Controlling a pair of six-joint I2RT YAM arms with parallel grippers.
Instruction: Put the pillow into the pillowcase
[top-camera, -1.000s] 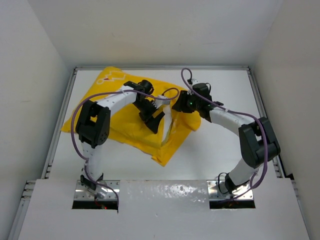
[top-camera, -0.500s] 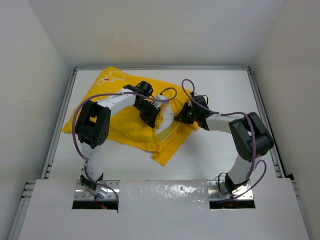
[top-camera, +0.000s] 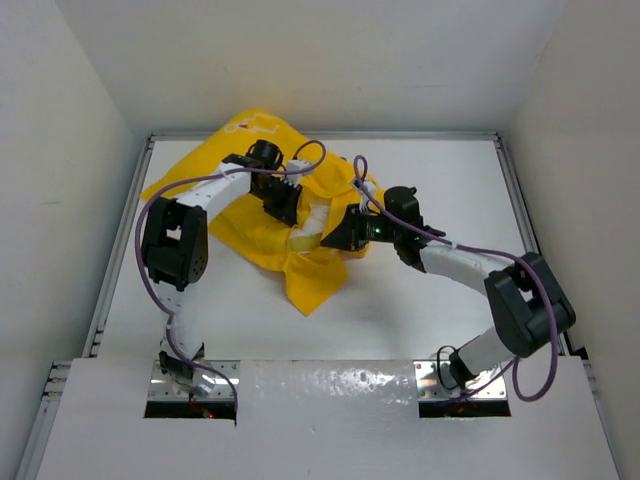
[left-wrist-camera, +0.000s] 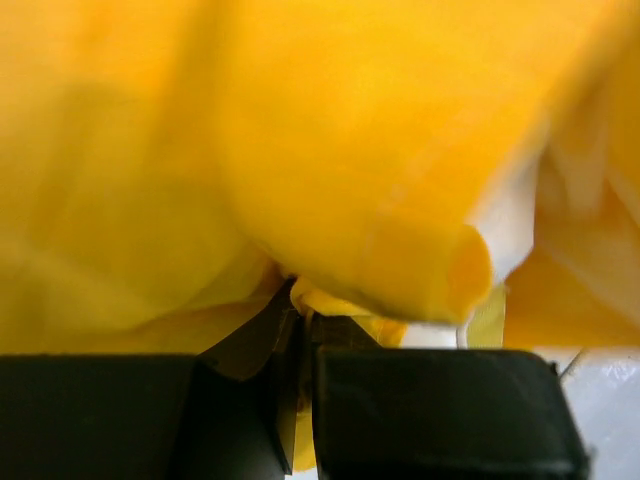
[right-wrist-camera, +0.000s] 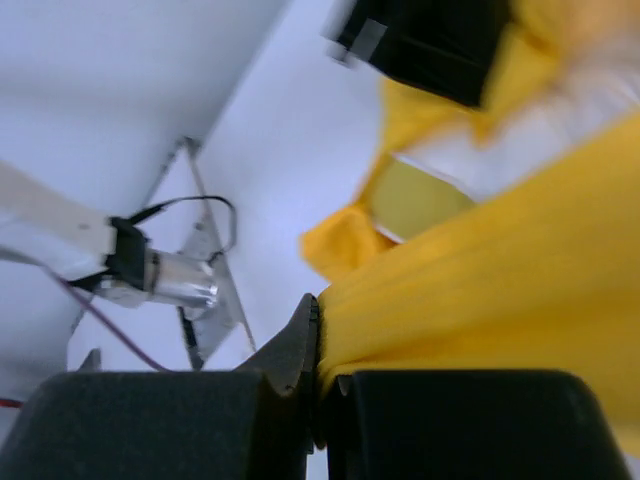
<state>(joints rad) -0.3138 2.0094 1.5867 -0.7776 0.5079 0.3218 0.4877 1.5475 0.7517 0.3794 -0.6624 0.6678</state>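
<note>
Where overhead hides grips, wrists show left hand (left-wrist-camera: 300, 318), right hand (right-wrist-camera: 318, 330) clamped on pillowcase (top-camera: 310, 285)

Robot lab test cell. White worktop (top-camera: 440, 300) boxed in by plain white panels (top-camera: 300, 60) on three sides. Metal rails (top-camera: 108, 290) along worktop edges. Two white-and-black jointed arms, left arm (top-camera: 178, 250) and right arm (top-camera: 520, 310), bolted to metal base plates (top-camera: 190, 392) at near edge. Purple cables (top-camera: 143, 240) looped along both arms. Fixed overhead camera view plus wrist camera views.
</note>
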